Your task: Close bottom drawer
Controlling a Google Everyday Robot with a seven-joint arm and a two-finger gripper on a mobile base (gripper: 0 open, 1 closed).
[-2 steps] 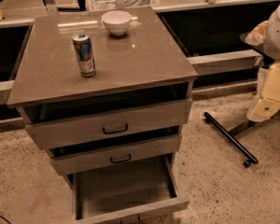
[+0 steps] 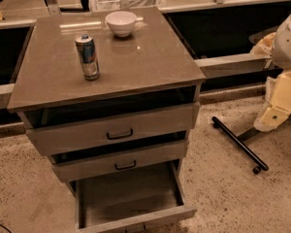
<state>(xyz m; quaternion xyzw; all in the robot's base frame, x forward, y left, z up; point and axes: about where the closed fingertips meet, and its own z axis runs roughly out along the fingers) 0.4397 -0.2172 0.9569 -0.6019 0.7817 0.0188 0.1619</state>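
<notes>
The bottom drawer (image 2: 136,221) is pulled far out of the grey cabinet (image 2: 111,67), and its plain grey tray (image 2: 128,193) lies open and empty. Its handle is hidden from this angle. The middle drawer (image 2: 121,161) and top drawer (image 2: 114,130) each stand slightly ajar, and their black handles show. My gripper (image 2: 274,118) is the cream-coloured end of the arm at the right edge. It hangs well to the right of the cabinet, above the floor, and touches nothing.
A drink can (image 2: 87,57) and a white bowl (image 2: 121,23) stand on the cabinet top. A black bar on small wheels (image 2: 240,144) lies on the speckled floor between the cabinet and my arm. Low counters run behind.
</notes>
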